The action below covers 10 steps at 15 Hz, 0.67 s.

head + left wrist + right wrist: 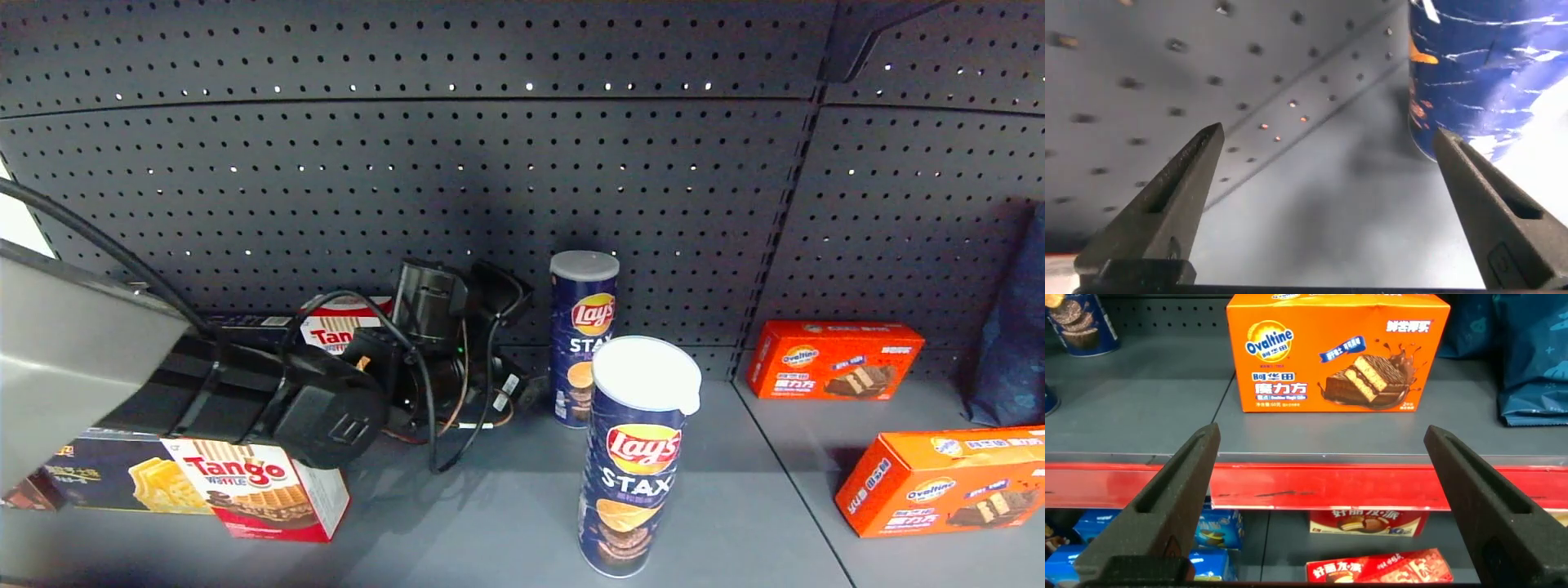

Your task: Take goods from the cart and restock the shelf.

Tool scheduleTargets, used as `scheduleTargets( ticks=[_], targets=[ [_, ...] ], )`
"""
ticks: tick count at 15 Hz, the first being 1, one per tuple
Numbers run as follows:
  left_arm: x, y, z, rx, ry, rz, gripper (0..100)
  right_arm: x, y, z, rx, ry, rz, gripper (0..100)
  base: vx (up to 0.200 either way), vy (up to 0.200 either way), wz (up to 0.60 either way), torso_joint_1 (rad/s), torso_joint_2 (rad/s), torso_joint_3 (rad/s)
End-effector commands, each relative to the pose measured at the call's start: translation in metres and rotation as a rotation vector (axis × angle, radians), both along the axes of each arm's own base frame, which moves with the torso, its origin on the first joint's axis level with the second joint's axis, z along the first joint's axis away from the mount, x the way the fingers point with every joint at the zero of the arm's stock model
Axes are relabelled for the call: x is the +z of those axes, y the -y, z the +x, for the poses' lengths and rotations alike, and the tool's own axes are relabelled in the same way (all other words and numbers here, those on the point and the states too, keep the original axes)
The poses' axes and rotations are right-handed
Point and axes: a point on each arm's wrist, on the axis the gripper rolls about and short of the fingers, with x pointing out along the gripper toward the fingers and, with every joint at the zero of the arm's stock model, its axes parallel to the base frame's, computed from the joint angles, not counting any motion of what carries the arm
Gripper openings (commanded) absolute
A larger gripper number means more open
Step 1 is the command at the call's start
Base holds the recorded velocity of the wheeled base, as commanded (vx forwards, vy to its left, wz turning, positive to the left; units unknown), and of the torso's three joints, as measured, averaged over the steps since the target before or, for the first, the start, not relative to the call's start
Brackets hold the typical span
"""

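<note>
1. The left pincer stood wide open and empty, close to the pegboard at the rear of the shelf, left of centre.
2. A blue chip can stood upright just beside it at mid frame; a second can stood nearer, lower centre.
3. The right pincer was spread wide, holding nothing, facing an orange box on the shelf.
4. A red-and-white wafer box lay at lower left.

1. Left arm: silver-grey shell, then black blocky joints.
2. Black cables loop over its wrist, beside thin orange wires.
3. Left pincer and right pincer: dark, tapering fingers with recessed slots.
</note>
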Motion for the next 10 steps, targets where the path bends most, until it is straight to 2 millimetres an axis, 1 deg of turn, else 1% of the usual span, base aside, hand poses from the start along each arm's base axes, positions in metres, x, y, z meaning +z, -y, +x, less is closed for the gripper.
scheduleTargets(
  ticks=[1,2,3,5,7,8,9,10],
  targets=[
    [0.048,-0.02,-0.021,0.017,0.065,-0.04,100,0.0,0.0,0.0,0.0,-0.001,0.0,100,0.0,0.0,0.0,0.0,0.0,0.0],
    [0.061,-0.026,-0.031,0.017,0.079,-0.047,100,0.0,0.0,0.0,0.0,-0.001,0.0,100,0.0,0.0,0.0,0.0,0.0,0.0],
    [0.078,-0.037,-0.048,0.018,0.098,-0.059,100,0.0,0.0,0.0,0.0,-0.001,0.0,100,0.0,0.0,0.0,0.0,0.0,0.0],
    [0.101,-0.057,-0.074,0.035,0.142,-0.082,100,0.0,0.0,0.0,0.0,-0.001,0.0,100,0.0,0.0,0.0,0.0,0.0,0.0],
    [0.108,-0.074,-0.102,0.034,0.164,-0.094,100,0.0,0.0,0.0,0.0,-0.001,0.0,100,0.0,0.0,0.0,0.0,0.0,0.0],
    [0.108,-0.084,-0.124,0.024,0.177,-0.103,100,0.0,0.0,0.0,0.0,-0.001,0.0,100,0.0,0.0,0.0,0.0,0.0,0.0],
    [0.107,-0.09,-0.139,0.014,0.185,-0.107,100,0.0,0.0,0.0,0.0,-0.001,0.0,100,0.0,0.0,0.0,0.0,0.0,0.0],
    [0.106,-0.092,-0.143,0.011,0.189,-0.109,100,0.0,0.0,0.0,0.0,-0.001,0.0,100,0.0,0.0,0.0,0.0,0.0,0.0]
  ],
)
